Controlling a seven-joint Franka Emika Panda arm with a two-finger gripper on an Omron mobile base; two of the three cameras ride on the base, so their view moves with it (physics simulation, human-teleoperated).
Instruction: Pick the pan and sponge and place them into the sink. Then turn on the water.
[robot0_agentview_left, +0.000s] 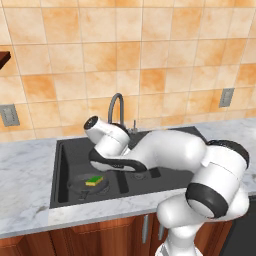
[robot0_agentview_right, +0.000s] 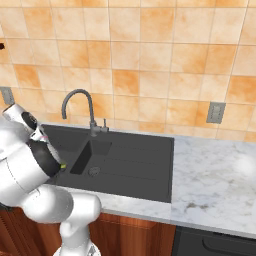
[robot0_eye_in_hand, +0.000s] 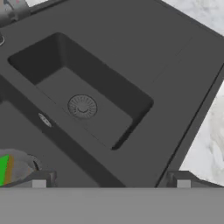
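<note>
Already I see the round dark grey frying pan (robot0_agentview_left: 86, 185) with the green-and-yellow sponge (robot0_agentview_left: 93, 180) on it in the matte black sink's (robot0_agentview_left: 62, 172) large basin, my fingers (robot0_eye_in_hand: 38, 180) spread apart above.

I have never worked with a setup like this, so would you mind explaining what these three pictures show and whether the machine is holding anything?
They show a simulated kitchen with a white robot arm on a mobile base. Two pictures come from cameras on the base, behind the arm to its left and right. The third comes from a camera on the hand, looking along the gripper; its two dark fingertips stand wide apart at the bottom, with nothing between them, so it holds nothing.

Set into the marble counter is a black sink with a grey faucet behind it. In the left base view, the pan lies in the large basin with the green and yellow sponge in it. No water runs from the faucet.
</note>
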